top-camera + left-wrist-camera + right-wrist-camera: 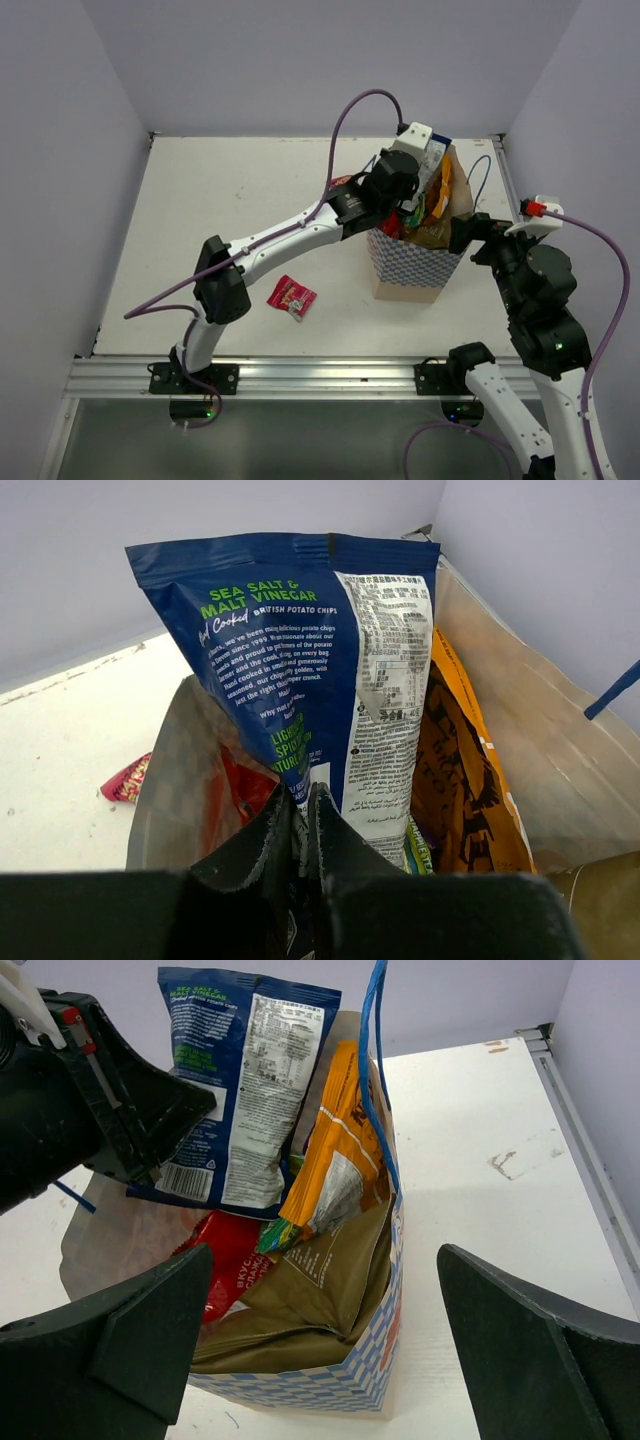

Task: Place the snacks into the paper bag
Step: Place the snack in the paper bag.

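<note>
Risk: the dark blue foil chip packet (280, 670) stands mostly above the rim of the tan paper bag with blue-and-white checkered sides (415, 268). If it is let go here, we judge it may tip out. A hard push down could buckle the crumpled wall.

Left gripper (303, 825) reaches over the bag's mouth, jaws nearly closed, pinching the packet's lower edge. Right gripper (468, 236) hovers beside the bag's right side, jaws wide, empty.

A small red packet (291, 296) lies on the white table (200, 200), well apart from the bag.

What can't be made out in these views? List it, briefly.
- Top view: print on the red packet on the table, too small.
- Left wrist view: bottom edge of the sea salt and vinegar chip bag, behind the fingers of the left gripper.
- Right wrist view: floor of the paper bag, covered by the orange packet and others.
</note>
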{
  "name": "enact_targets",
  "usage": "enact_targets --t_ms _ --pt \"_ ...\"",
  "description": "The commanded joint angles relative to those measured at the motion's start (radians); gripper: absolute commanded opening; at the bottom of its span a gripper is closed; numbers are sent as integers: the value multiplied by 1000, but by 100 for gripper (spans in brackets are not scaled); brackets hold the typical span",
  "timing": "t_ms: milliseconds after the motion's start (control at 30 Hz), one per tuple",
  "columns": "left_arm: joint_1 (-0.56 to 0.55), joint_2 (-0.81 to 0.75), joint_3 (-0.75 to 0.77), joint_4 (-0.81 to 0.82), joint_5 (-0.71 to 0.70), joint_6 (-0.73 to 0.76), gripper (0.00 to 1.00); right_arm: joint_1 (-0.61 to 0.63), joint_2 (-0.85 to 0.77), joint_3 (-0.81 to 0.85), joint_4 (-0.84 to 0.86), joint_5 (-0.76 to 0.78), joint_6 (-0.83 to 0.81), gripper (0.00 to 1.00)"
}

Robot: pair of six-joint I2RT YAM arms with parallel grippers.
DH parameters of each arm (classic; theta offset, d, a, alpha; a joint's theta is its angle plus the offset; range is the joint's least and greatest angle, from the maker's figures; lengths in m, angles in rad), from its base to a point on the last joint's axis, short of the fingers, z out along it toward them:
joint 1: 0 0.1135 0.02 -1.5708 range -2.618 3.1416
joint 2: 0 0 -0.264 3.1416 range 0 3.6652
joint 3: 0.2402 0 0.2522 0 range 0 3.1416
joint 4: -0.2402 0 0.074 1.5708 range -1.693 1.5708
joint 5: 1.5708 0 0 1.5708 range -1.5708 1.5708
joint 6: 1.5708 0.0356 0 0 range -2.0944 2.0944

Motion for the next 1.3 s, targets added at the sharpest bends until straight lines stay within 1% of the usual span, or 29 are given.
enact_targets --t_ms 0,133,167,267,367,467,533,700,867,967,1100,1200,1233,1267 --pt "-4 3 61 -5 41 -55 0 2 -9 -9 19 15 -16 98" --pt "-3 10 55 -6 107 -110 0 2 -11 -11 19 18 -17 99" --pt "1 12 50 -8 142 -138 0 4 -11 -11 19 16 -17 98" --pt "10 13 32 -8 201 -193 3 4 -14 -12 17 18 -17 99" --pt "13 10 3 4 221 -224 4 2 -17 -12 17 20 -17 99" --pt "23 -26 -55 47 206 -253 3 2 -20 -14 15 21 -17 99" --pt "40 -83 -124 116 196 -283 1 4 -23 -14 17 23 -17 99" --pt "57 -183 -203 222 169 -323 1 4 -23 -17 17 24 -17 98" --pt "59 -189 -195 195 123 -345 1 2 -22 -17 17 23 -17 98" --pt "62 -168 -197 167 141 -383 2 4 -23 -20 17 21 -16 99" --pt "62 -117 -192 143 143 -406 5 4 -28 -20 17 20 -16 99" --pt "63 -86 -174 117 155 -409 11 4 -34 -21 15 27 -20 99" --pt "65 -80 -165 106 156 -408 19 2 -37 -21 15 30 -20 99" --pt "65 -76 -160 97 155 -405 25 5 -37 -21 15 32 -20 98"
